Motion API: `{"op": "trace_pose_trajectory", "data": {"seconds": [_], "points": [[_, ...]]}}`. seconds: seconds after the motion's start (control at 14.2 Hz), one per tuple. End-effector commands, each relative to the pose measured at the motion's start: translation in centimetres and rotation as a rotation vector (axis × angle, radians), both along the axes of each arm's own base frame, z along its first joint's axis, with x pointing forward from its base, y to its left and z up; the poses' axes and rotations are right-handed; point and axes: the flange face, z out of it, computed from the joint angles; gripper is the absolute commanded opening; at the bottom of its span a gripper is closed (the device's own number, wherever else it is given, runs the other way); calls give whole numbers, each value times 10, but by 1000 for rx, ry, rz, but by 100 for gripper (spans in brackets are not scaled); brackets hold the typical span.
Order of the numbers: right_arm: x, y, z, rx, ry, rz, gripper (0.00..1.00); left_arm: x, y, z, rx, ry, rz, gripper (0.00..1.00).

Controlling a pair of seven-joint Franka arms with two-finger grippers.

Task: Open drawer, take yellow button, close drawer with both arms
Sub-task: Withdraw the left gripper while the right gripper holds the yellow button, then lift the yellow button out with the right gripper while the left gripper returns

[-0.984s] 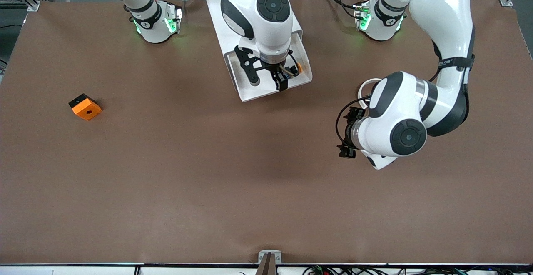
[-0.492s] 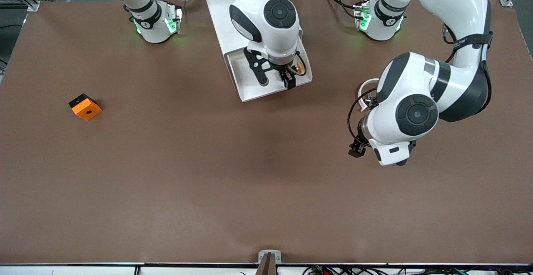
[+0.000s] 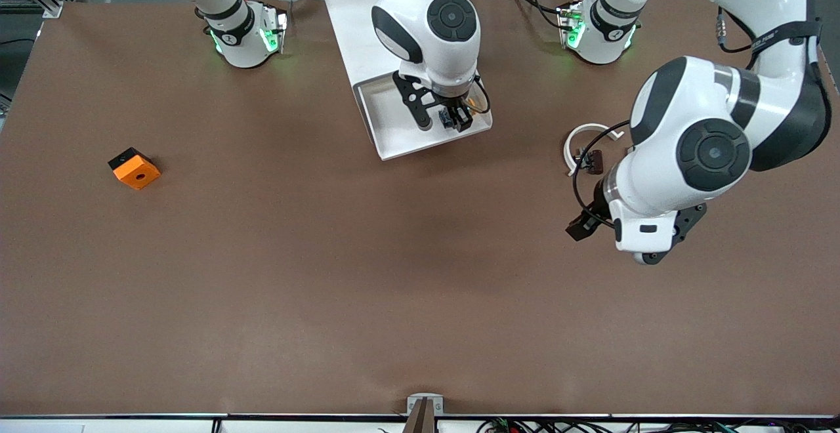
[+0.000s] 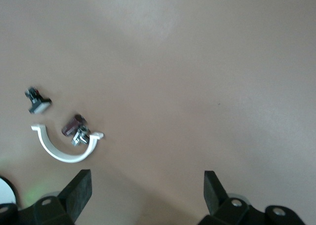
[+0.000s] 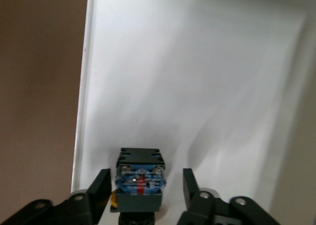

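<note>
So my right end effector sits down in the drawer, which is pulled out of the white cabinet toward the front camera. Right wrist view: my fingers stand apart either side of the button, black body with a blue and red end showing, a gap on each side, so released and not gripping. Button lies on the drawer's white floor, in the corner toward the left arm's end. My left end effector hangs over bare brown worktop, fingers spread wide, holding nothing. Near it on the worktop, a white half ring with a small dark clip just beside it. Orange block lies well apart toward the right arm's end
</note>
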Motion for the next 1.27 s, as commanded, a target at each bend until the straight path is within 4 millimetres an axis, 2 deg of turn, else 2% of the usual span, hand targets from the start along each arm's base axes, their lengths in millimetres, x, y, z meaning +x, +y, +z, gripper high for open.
{"op": "trace_pose_trajectory", "data": {"seconds": [0.0, 0.28, 0.35, 0.49, 0.7, 0.84, 0.91, 1.05, 1.19], "points": [[1, 6, 5, 19, 5, -6, 0, -11, 8, 16, 17, -15, -80, 100], [7, 5, 13, 33, -5, -9, 0, -14, 23, 30, 2, -26, -165, 100], [10, 4, 16, 40, -9, -2, 0, -12, 34, 31, -1, -25, -193, 100], [18, -1, 28, 57, -18, 7, 0, -13, 48, 35, -10, -23, -258, 100], [43, -21, 54, 82, -30, 64, 0, -20, 66, 42, -18, -23, -331, 100], [54, -37, 71, 94, -42, 187, 0, -26, 70, 44, -22, -17, -371, 100], [59, -48, 88, 111, -67, 279, 0, -30, 71, 43, -21, -11, -378, 100], [87, -81, 97, 130, -84, 377, 0, -38, 68, 35, -20, -18, -387, 100], [114, -115, 97, 119, -83, 458, 0, -41, 57, 21, -25, -64, -408, 100]]}}
